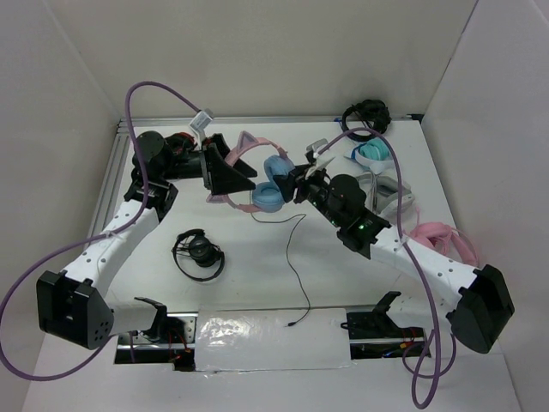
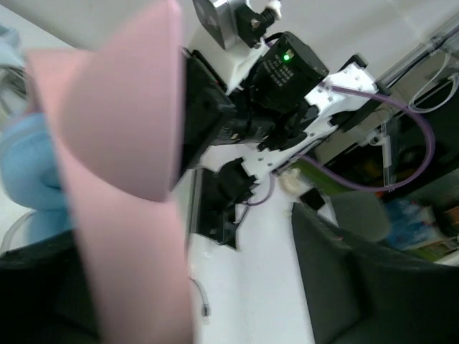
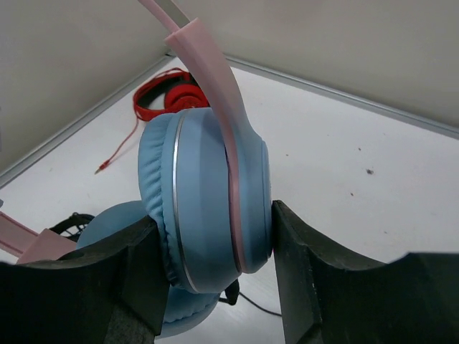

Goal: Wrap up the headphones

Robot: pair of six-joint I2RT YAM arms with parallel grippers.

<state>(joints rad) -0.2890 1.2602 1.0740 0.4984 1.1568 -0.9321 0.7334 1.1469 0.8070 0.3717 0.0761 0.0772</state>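
Seen from above, the headphones (image 1: 262, 176) are sitting just toward 12 o'clock from the middle of the table (image 1: 257, 283), slung between the two arms. I cannot tell whether the lower cup is touching the surface.

- The right gripper (image 1: 300, 182) is reaching in from about 4 o'clock. Its fingers (image 3: 136, 265) are squeezing one blue ear cup (image 3: 204, 208) across its thickness, cushion on one side and the end of the pink band on the other. My reading: this grip is anchoring the set so it cannot swing.
- The left gripper (image 1: 225, 176) is sitting on the 9 o'clock side, at the headband (image 1: 249, 142). In its own camera the band is lying against one finger (image 2: 29, 287), with a clear gap to the other. The fingers are standing apart, not pinching. It looks more like propping than holding.
- The cable (image 1: 292, 257) is trailing from the cups toward 6 o'clock, slack on the table, with the plug (image 1: 294, 324) lying near the front edge. None of it is wound yet.

Judgement: the wrapping is not begun, and the unclamped left gripper seems the likelier one to fetch the cable.

A small black headset (image 1: 199, 255) is lying at 8 o'clock, the red-and-black headphones (image 1: 176, 142) at 10 o'clock and a pink pair (image 1: 442, 240) at 3 o'clock. All are apart from the cable.
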